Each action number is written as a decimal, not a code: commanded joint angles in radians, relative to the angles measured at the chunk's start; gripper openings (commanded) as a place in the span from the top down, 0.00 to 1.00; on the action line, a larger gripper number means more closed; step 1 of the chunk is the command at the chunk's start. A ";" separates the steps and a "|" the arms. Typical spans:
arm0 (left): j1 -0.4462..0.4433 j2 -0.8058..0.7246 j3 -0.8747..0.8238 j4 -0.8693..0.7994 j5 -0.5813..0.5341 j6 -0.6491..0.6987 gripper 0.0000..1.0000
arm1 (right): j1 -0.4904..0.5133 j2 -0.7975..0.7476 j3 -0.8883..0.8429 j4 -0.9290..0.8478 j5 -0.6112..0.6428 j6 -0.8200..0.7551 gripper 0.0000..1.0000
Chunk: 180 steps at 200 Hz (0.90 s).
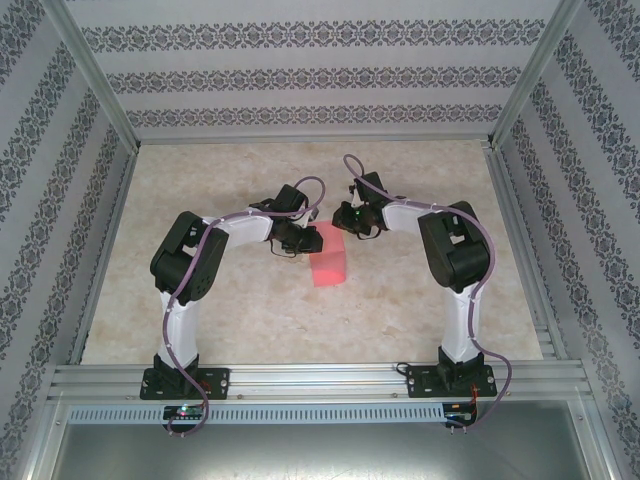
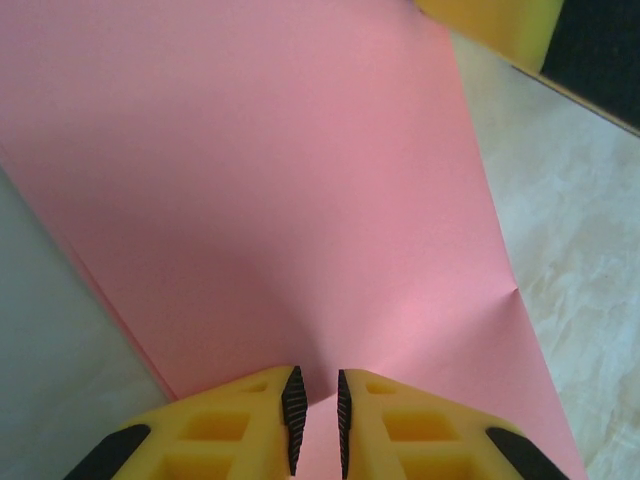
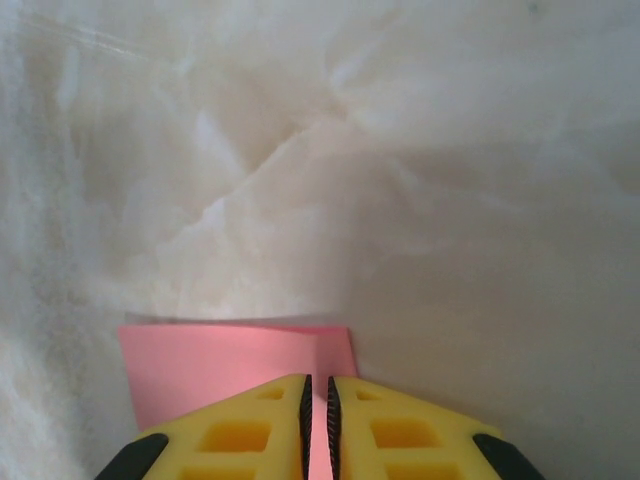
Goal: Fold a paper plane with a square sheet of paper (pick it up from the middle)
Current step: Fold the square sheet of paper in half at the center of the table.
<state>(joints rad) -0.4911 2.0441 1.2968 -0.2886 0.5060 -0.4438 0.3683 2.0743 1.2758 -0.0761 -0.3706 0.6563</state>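
Square sheet of paper (image 1: 328,262), centre frame: matt, smooth pink paper. Faintly glossy marble-look desk (image 1: 250,310) all around. Smooth yellow plastic on the left end effector (image 2: 317,385), ribbed black rubbery pads (image 2: 293,410). Brushed metal rail (image 1: 320,378) along the bottom.

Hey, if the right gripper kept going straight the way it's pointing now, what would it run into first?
Most likely the table. The right gripper is over the paper near its far edge, and beyond that edge the surface is bare. How far off it is remains unclear.
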 commanded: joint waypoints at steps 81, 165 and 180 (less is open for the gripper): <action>-0.001 0.024 -0.093 -0.166 -0.110 0.040 0.77 | -0.030 0.054 0.097 -0.088 0.202 -0.015 0.83; -0.001 0.051 -0.052 -0.163 -0.092 0.031 0.77 | 0.003 -0.204 -0.132 -0.055 -0.025 -0.006 0.83; -0.001 0.059 -0.046 -0.164 -0.087 0.032 0.77 | 0.029 -0.222 -0.164 -0.081 -0.051 -0.010 0.83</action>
<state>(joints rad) -0.4911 2.0254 1.2758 -0.2867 0.4850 -0.4259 0.3538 1.9003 1.1641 -0.1265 -0.3340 0.6495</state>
